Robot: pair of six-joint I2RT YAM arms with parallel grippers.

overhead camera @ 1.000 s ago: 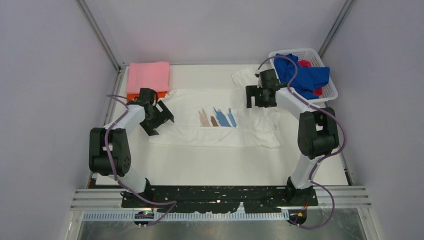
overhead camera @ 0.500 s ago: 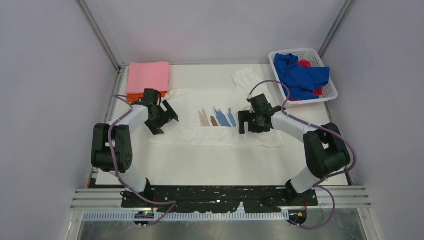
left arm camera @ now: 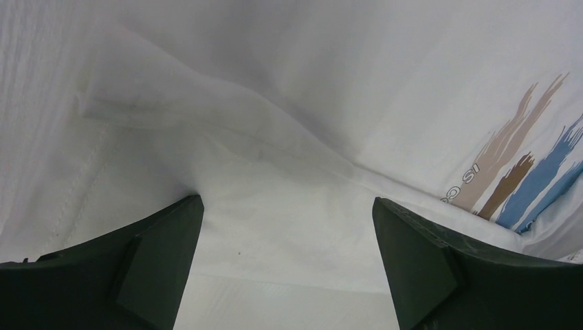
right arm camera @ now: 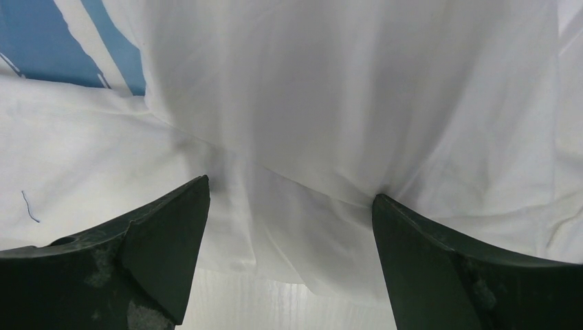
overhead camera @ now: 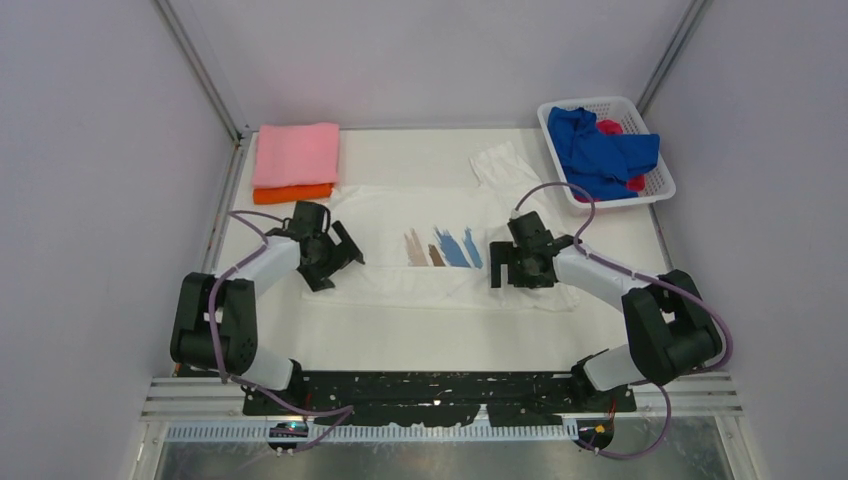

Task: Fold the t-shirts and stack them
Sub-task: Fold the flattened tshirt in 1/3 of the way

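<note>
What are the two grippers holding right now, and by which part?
Nothing is gripped. The left gripper and the right gripper are both open, their fingertips spread wide on the white t-shirt, one towards each side of it.

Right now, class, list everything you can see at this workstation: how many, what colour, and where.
white t-shirt: 1, white with blue and brown print, spread mid-table
pink t-shirt: 1, pink, folded, far left, on the orange one
orange t-shirt: 1, orange, folded, under the pink
blue t-shirt: 1, blue, crumpled in the basket
red t-shirt: at least 1, red, mostly hidden under the blue
basket: 1, white, far right
table: 1, white
left gripper: 1, black, open over the white shirt
right gripper: 1, black, open over the white shirt
</note>
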